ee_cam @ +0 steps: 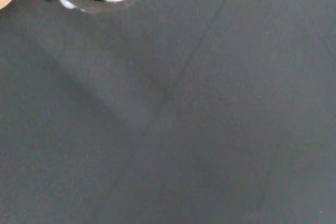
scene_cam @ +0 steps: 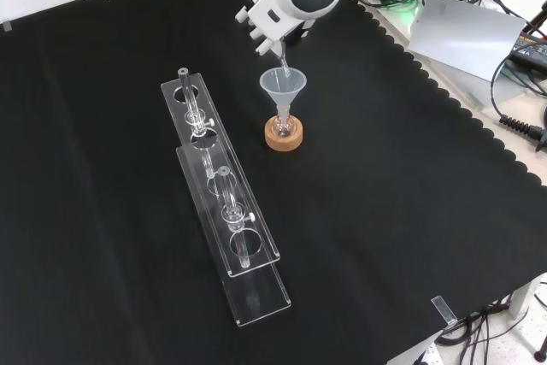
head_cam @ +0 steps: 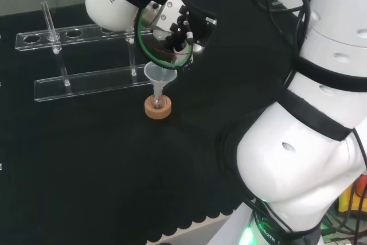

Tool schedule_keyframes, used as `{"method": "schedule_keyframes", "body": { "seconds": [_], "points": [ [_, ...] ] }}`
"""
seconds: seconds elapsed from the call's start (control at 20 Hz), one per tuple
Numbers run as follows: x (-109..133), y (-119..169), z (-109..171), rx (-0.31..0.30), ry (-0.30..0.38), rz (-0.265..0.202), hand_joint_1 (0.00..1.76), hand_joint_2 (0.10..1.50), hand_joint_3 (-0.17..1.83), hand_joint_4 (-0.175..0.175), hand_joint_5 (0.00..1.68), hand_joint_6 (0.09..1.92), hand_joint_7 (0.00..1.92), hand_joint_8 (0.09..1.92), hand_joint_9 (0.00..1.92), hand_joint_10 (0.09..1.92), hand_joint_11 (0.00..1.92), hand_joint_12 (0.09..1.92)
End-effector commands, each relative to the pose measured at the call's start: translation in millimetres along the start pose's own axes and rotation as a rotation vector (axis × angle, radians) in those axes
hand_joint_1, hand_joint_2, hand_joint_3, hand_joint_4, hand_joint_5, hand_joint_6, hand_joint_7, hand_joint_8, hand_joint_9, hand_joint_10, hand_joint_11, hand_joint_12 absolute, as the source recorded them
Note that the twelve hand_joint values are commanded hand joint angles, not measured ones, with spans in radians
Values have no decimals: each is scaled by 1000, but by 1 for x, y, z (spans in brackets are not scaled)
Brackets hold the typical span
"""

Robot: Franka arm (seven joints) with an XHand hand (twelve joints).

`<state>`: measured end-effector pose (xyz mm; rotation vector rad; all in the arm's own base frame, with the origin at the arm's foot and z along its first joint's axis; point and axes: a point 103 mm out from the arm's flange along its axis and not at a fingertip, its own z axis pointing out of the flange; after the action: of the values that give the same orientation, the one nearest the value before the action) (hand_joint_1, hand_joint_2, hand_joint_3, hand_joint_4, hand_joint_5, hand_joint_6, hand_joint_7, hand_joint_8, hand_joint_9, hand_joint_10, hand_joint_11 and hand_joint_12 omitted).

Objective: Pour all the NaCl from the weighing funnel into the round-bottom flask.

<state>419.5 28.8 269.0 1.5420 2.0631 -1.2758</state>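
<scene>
1. Above the funnel, in the front view, the hand [scene_cam: 267, 19] has its fingers curled round a slim clear weighing funnel [scene_cam: 280, 61], tipped spout-down into the funnel's mouth.
2. That clear funnel [scene_cam: 283, 87] sits in the neck of a small round-bottom flask [scene_cam: 283, 124].
3. The flask stands on a cork ring [scene_cam: 284, 137].
4. Left of it stands a clear two-tier rack on the black cloth [scene_cam: 410, 211].
</scene>
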Motion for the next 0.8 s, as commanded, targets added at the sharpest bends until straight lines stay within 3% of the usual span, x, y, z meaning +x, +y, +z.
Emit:
{"method": "schedule_keyframes", "body": {
  "seconds": [0.05, 0.8],
  "points": [
    [1, 1, -3, 15, -23, -1, 1090, 758, 626, 98, 1096, 969, 1157, 561, 1360, 176, 1051, 900],
    [0, -2, -12, 33, -123, 10, 1089, 757, 629, 99, 1095, 971, 1153, 562, 1362, 171, 1053, 897]
  ]
}}
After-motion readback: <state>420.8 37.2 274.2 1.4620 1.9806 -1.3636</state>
